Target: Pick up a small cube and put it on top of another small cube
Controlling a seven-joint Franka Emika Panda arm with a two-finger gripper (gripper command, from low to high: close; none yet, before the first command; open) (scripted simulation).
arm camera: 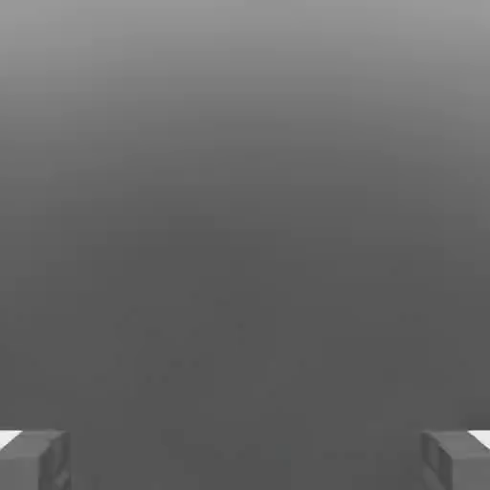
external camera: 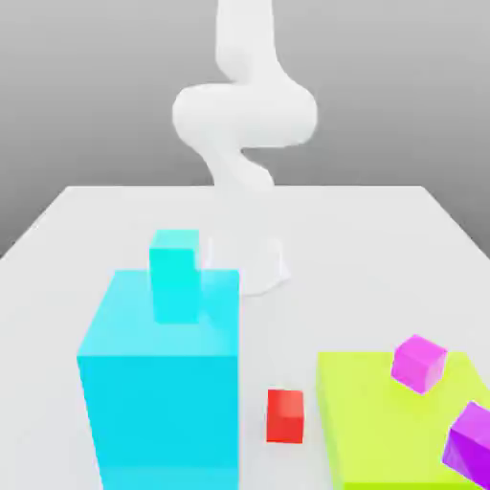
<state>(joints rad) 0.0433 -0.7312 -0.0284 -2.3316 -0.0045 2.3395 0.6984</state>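
Simulated table [external camera: 86,220] scene with the large cyan block [external camera: 163,383] as landmark. The small red cube [external camera: 285,415] sat flat on the table just beside the block, toward the exterior view's right, one face turned to the camera and its edges roughly square with the block's; being a cube, it showed no long axis. A small cyan cube [external camera: 175,276] appeared at the block's far top edge, upright with vertical sides; whether it rested on the block or stood behind it could not be told, since the matching colours merged and its lower part blended into the block's top. Farther from the block than the red cube, on the same side, lay a flat yellow-green slab [external camera: 383,421], cut off by the frame's lower edge. Two small cubes were on or above it, both tilted on a corner: a magenta one [external camera: 419,362] near the slab's far edge, a purple one cropped by the frame. Behind the block rose the white arm [external camera: 244,115], its base partly hidden by the block and its upper part cut off. In the hand view, the gripper [arm camera: 245,459] was spread wide, empty, each fingertip [arm camera: 33,459] barely entering the picture against a plain grey ground.
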